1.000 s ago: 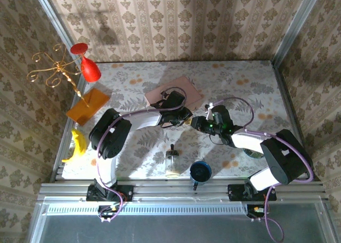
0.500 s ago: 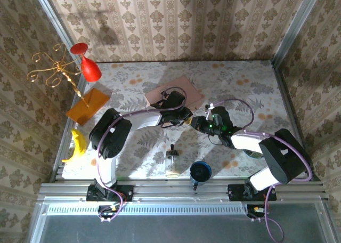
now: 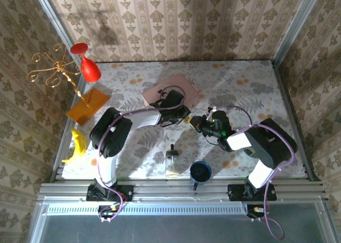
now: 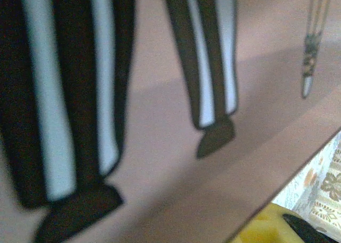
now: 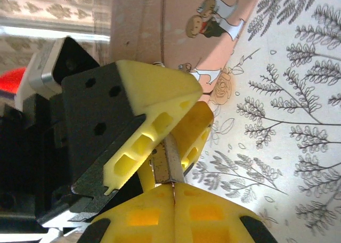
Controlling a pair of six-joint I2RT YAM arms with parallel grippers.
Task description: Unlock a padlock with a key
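From above, the right arm has folded its elbow in and brought the right gripper (image 3: 196, 122) closer against the left gripper (image 3: 184, 117), just off the near-right corner of the pink picture box (image 3: 185, 86). The box itself has slid a little leftward, and I judge the key is being pressed home, not yet turned. Open table lies to the right of the box, and the glass jar (image 3: 171, 163) and blue cup (image 3: 201, 171) stand well apart on its near side, crowding neither wrist. In the left wrist view the box lid with its striped printed legs sits right under the camera; whether the left fingers are closed I cannot tell. In the right wrist view the right fingers (image 5: 144, 216) are pressed together at the end of a metal block, most likely the padlock (image 5: 168, 165). It sits between the left gripper's fingers (image 5: 154, 94) beside the box edge, and any key is hidden.
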